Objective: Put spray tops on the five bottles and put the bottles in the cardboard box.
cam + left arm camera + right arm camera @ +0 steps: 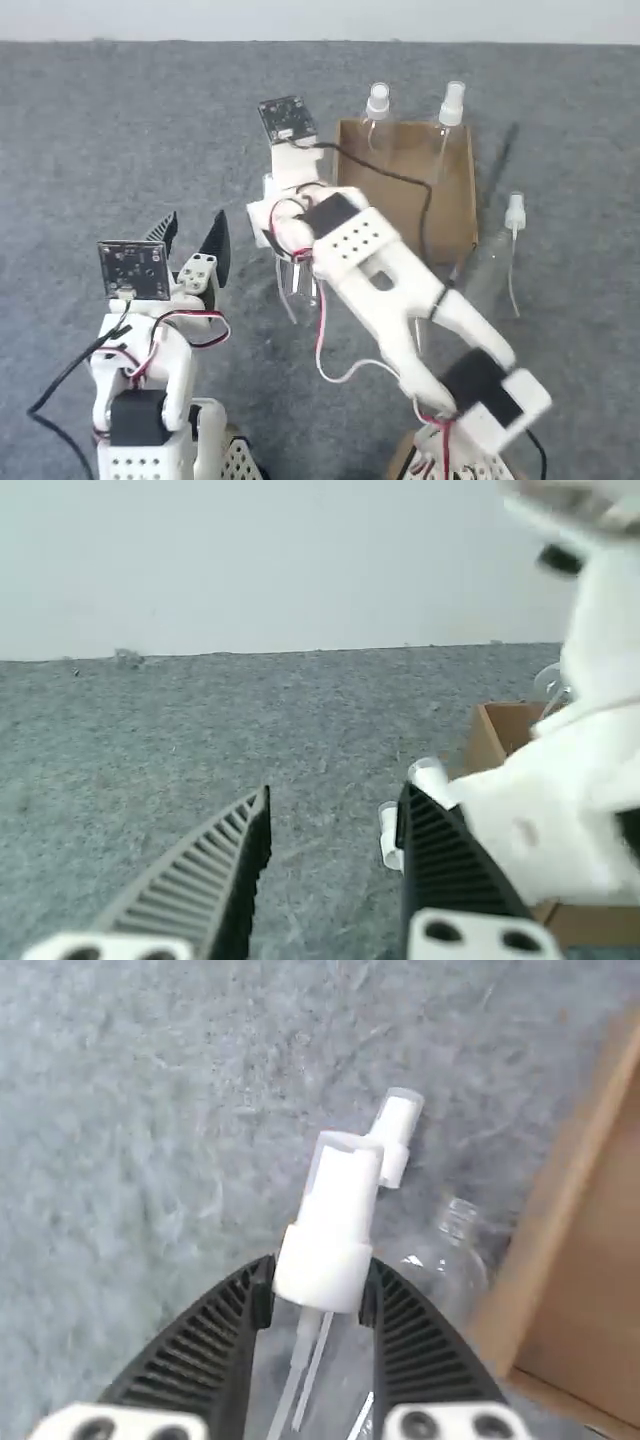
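Your right gripper [318, 1275] is clamped on a white spray top [330, 1220], its black fingers pressing the collar from both sides, the dip tube hanging between them. It hangs over the grey carpet [100, 150], just beside the near left corner of the cardboard box [455, 215]. Below it, an uncapped clear bottle [450, 1255] lies close against the box wall, open neck showing. A second spray top [397, 1125] lies loose on the carpet just past the held one.

Your left gripper [197, 218] is spread wide and holds nothing, well above the carpet and apart from the right arm [400, 300].

Two capped bottles stand at the box's far wall, one [378, 105] at the left corner, the other [452, 105] toward the right. Another uncapped bottle [490, 265] lies on the carpet against the box's right side, a loose spray top beside it.
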